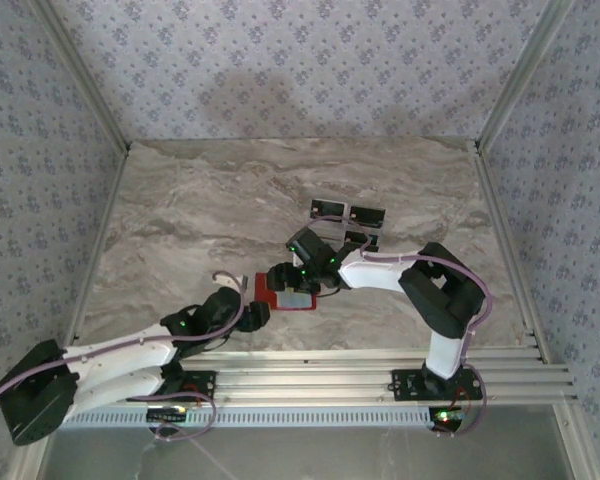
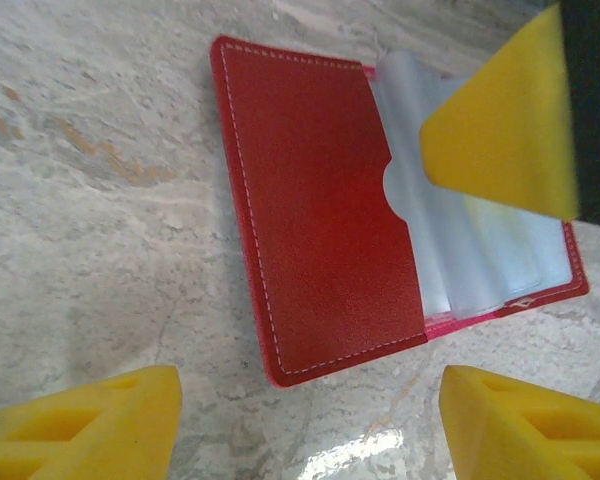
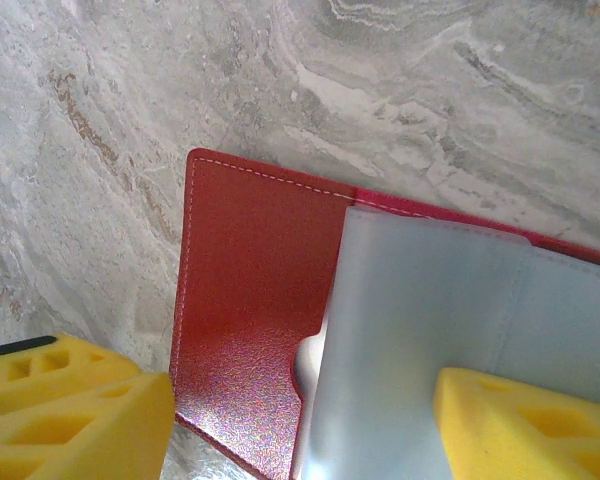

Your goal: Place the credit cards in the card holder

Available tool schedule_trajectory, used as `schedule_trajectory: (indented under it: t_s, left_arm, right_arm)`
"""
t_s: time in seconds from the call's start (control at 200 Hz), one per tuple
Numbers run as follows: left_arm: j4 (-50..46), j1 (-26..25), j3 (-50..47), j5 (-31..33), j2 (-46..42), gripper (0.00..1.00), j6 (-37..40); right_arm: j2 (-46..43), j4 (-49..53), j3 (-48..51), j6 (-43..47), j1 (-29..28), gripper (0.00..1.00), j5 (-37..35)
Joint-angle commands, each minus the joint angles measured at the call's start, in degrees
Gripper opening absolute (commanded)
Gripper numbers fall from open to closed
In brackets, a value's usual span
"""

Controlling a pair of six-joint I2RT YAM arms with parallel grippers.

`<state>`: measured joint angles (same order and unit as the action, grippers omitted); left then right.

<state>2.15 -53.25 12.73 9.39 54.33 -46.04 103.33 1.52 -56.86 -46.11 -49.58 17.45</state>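
The red card holder point(image 1: 292, 296) lies open on the marble table, its clear plastic sleeves point(image 2: 480, 250) fanned beside the red inner flap point(image 2: 320, 210). My left gripper point(image 2: 305, 430) is open just short of the holder's near corner, with bare table between its yellow fingers. My right gripper point(image 3: 300, 425) is open low over the holder. One of its fingers point(image 3: 525, 425) is over the sleeves and the other point(image 3: 70, 410) is off the red flap's edge; that gripper also appears as a yellow pad point(image 2: 505, 115). Three dark credit cards point(image 1: 329, 209) point(image 1: 367, 215) point(image 1: 358, 238) lie behind the right wrist.
The marble tabletop point(image 1: 180, 220) is walled by patterned panels at the back and sides. An aluminium rail point(image 1: 330, 365) with the arm bases runs along the near edge. The right arm's elbow point(image 1: 442, 285) stands right of the holder.
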Motion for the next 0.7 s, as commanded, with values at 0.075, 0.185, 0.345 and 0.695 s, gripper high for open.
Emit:
schedule_trajectory:
  t_s: [0.075, 0.185, 0.345, 0.695]
  left_arm:
    - [7.44, -1.3, 4.34, -0.24, 5.93, 0.69, 2.79]
    - [9.82, -1.93, 5.09, -0.23, 7.69, 0.69, 3.74]
    - [10.61, -2.2, 5.88, -0.07, 9.41, 0.69, 4.01]
    - [15.11, -4.72, 6.6, 2.5, 12.81, 0.69, 4.45]
  right_arm:
    - [2.67, 1.65, 0.0, -1.0, -0.25, 0.73, 0.21]
    - [2.5, 1.69, 0.17, -1.0, -0.32, 0.73, 0.13]
    - [2.42, 1.58, 0.26, -0.93, -0.27, 0.73, 0.26]
    - [2.16, 1.6, 0.35, -1.07, -0.25, 0.74, 0.75]
